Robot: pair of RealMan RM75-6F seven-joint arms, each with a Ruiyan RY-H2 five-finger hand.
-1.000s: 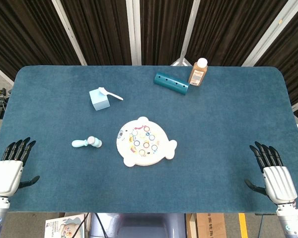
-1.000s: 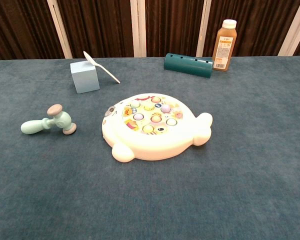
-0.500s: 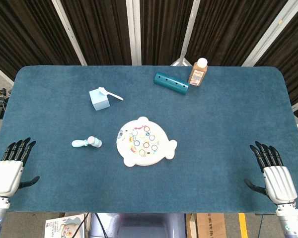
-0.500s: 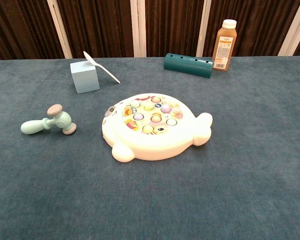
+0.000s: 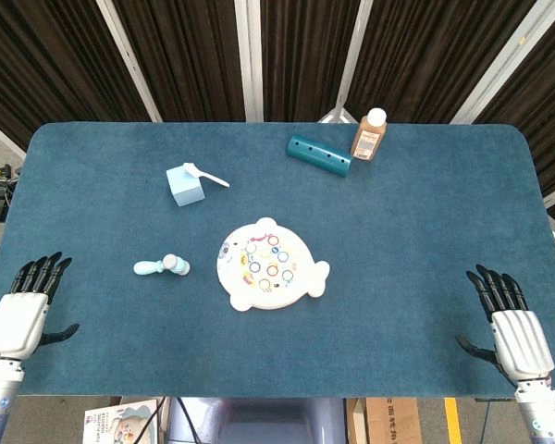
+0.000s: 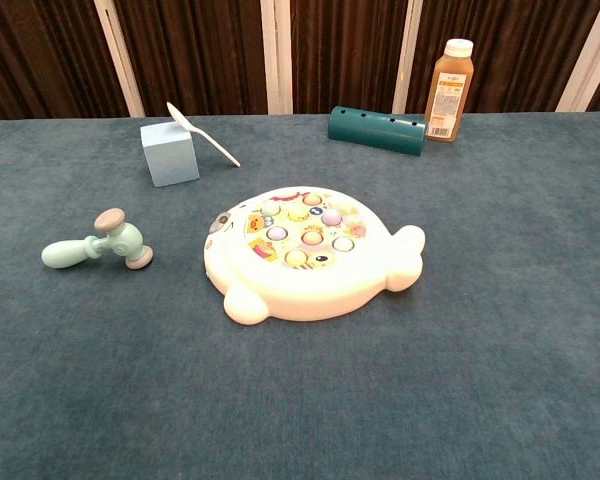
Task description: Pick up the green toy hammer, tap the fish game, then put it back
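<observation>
Green toy hammer (image 5: 162, 267) lies well apart from left robot hand (image 5: 20, 317).

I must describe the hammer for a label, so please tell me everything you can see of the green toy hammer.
The green toy hammer is small, pale mint green and looks like smooth plastic. It has a short rounded handle and a crosswise head with a flat tan cap on each end. It lies on its side on the blue table, handle pointing away from the fish game, apart from it, on its left in both views. Nothing but the table touches it.
</observation>
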